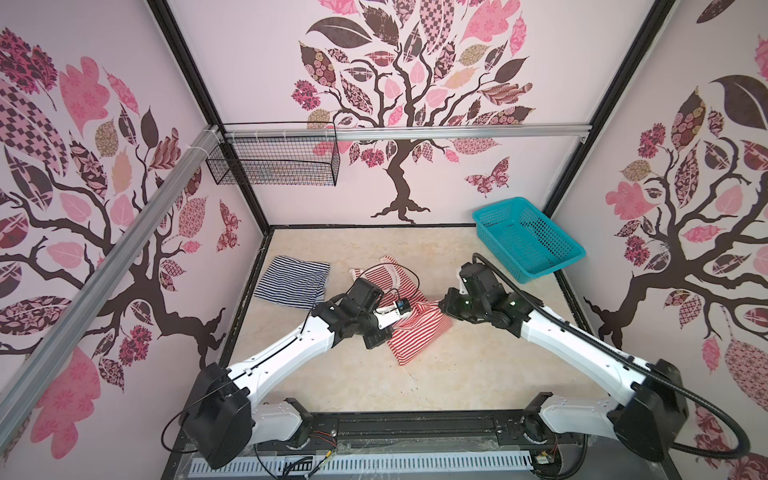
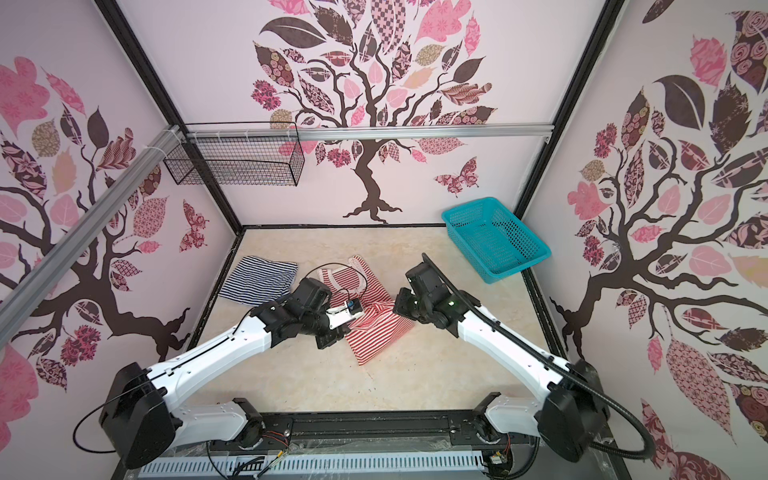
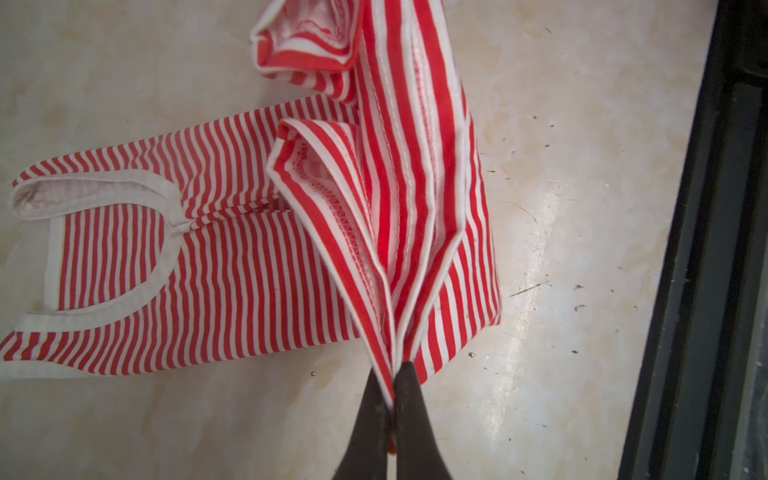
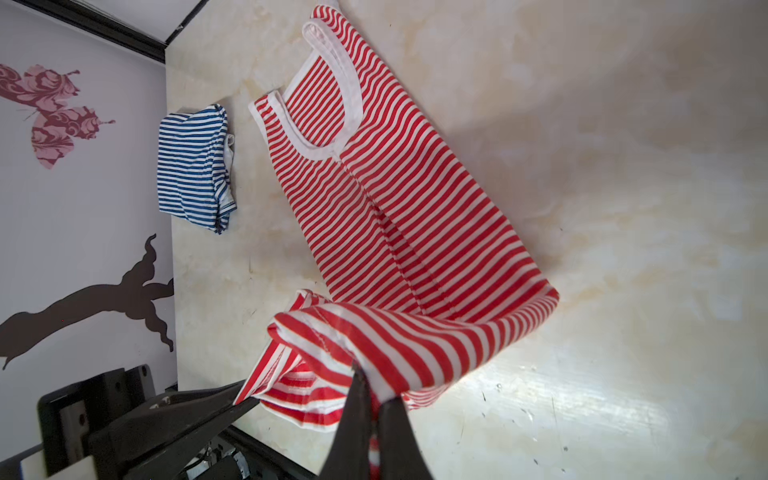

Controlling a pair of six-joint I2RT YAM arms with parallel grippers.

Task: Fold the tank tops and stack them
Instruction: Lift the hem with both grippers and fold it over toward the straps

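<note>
**Worktop** [image 1: 457,374], pale and marbled, carries both garments and a teal basket [image 1: 528,241], which stands empty at the right rear corner, clear of the folding area

**Red-and-white tank top** [image 4: 395,199], at the middle of the worktop. The neck and armhole end lies flat toward the rear. The hem end is raised off the surface and bunched between the two arms, presumably so that it can be carried over the flat half to fold the garment across its length

**Navy-and-white tank top** [image 1: 293,282] lies as a folded rectangle at the left rear, apart from the red one. It probably serves as the base of the stack, which is not yet formed

**Left fingers** [image 3: 372,424] are closed tight on one gathered corner of the raised hem, and the cloth fans out from the pinch

**Right fingers** [image 4: 353,424] are likewise closed on another part of the same hem, well apart from the left pair; the two grips probably keep the lifted edge from sagging
</note>
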